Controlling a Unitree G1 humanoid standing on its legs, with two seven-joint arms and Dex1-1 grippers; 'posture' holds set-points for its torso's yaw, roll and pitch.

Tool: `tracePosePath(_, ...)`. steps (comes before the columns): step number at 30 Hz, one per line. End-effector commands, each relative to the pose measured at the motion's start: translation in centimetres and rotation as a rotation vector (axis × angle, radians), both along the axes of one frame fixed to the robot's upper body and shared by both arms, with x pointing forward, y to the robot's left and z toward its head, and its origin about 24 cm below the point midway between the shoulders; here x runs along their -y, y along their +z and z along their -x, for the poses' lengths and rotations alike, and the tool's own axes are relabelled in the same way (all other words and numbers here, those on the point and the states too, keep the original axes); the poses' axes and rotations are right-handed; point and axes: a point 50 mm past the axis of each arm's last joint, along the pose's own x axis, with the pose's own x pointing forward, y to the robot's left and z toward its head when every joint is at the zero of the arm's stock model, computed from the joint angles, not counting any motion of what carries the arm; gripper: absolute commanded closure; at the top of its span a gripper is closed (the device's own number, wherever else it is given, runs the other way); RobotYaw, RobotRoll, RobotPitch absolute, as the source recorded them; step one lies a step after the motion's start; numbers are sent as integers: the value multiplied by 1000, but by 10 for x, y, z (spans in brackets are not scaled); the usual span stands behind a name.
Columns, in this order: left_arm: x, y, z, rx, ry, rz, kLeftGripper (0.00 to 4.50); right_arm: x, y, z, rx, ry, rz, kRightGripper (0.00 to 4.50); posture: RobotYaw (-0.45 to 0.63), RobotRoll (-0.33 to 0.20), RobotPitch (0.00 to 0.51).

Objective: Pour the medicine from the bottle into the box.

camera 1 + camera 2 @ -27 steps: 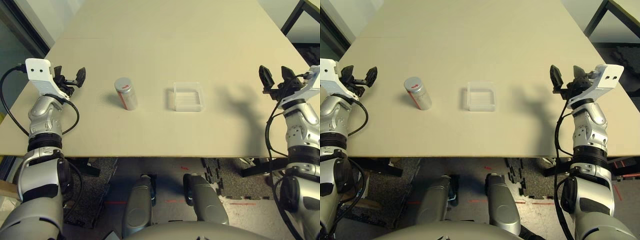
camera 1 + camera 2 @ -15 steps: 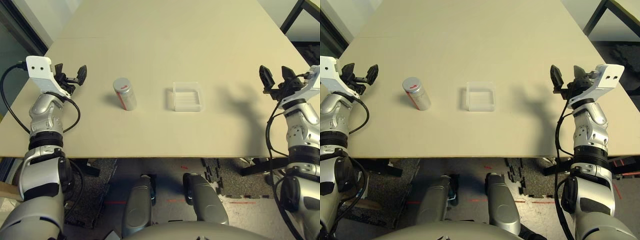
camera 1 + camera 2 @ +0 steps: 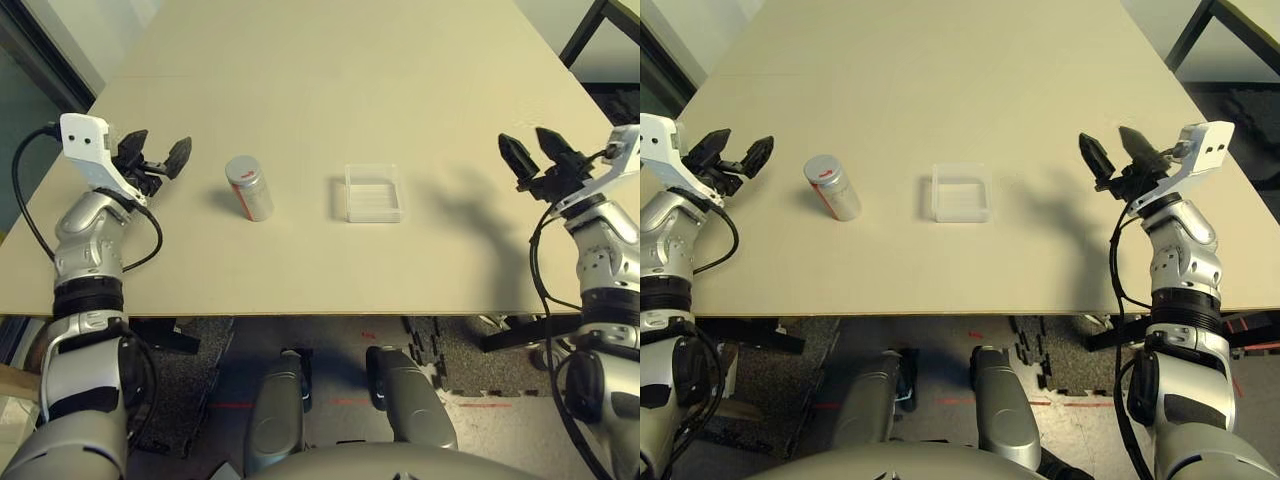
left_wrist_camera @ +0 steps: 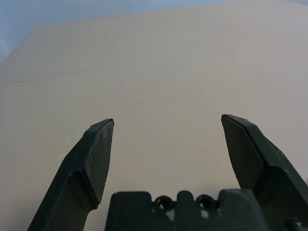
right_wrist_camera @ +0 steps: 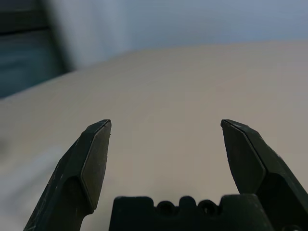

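Standing just beside the gaping left hand [image 3: 157, 158], the bottle [image 3: 249, 187] looks light, stiff, slick: grip mid-body; right hand [image 3: 532, 155] also gapes.

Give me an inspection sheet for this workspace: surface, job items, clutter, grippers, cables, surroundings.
Surface: beige table, bare around the job items.
Job items: bottle upright, capped, red mark on its side; clear box to its right, apart from it; medicine not visible.
Clutter: nothing seen.
Grippers: left gripper open, left of the bottle, holding nothing; right gripper open, right of the box, holding nothing.
Cables: black cable looping at the left wrist, another along the right forearm.
Surroundings: dark floor mats below the table edge.
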Motion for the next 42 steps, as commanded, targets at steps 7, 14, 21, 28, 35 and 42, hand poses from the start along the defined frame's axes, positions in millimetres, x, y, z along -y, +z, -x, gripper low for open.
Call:
tracePosePath(7, 15, 4, 32, 22, -259, 20, 13, -46, 3, 25, -55, 478, 159, 0, -39, 0, 164)
tracePosePath(14, 34, -6, 49, 9, -365, 56, 13, -61, -1, 25, -71, 570, 213, 0, -26, 0, 168)
tracePosePath(21, 53, -25, 65, -26, -406, 56, 13, -67, -3, 21, -70, 588, 223, 0, -18, 0, 173)
tracePosePath(28, 65, -48, 63, -30, -326, 19, 13, -70, -4, 20, -62, 587, 224, 0, -16, 0, 177)
tracePosePath(35, 79, -60, 54, -2, -263, -17, 13, -71, -5, 19, -59, 576, 224, 0, -29, 0, 175)
tracePosePath(42, 91, -68, 42, 43, -188, -45, 13, -72, -7, 20, -58, 565, 223, 0, -44, 0, 174)
